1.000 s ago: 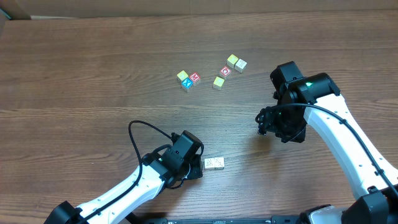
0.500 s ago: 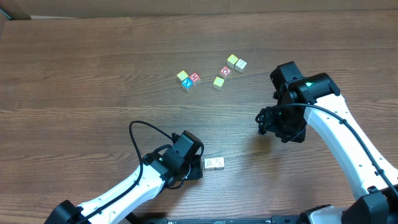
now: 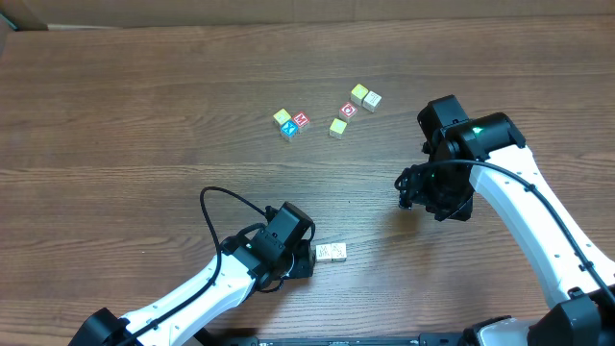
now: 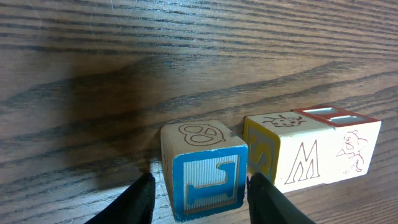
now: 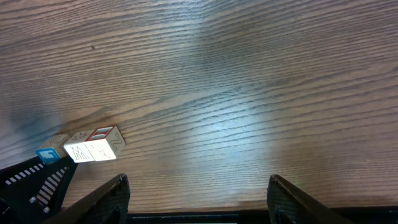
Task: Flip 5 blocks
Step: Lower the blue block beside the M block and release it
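Note:
In the left wrist view a block with a blue letter face (image 4: 205, 180) sits on the table between the fingers of my left gripper (image 4: 200, 190). The jaws stand just off its sides, open. Touching its right side is a block with a yellow S side (image 4: 264, 155) and a W face, then a block with a red top (image 4: 323, 149). From overhead, this short row (image 3: 332, 253) lies right of my left gripper (image 3: 306, 261). Several more blocks (image 3: 301, 120) (image 3: 349, 110) lie scattered at the far middle. My right gripper (image 3: 413, 187) (image 5: 198, 193) hovers open over bare table, holding nothing.
The wooden table (image 3: 144, 144) spreads wide to the left and far side. The left arm's black cable (image 3: 216, 207) loops over the near table. The right wrist view shows the near row of blocks (image 5: 93, 144) at its lower left.

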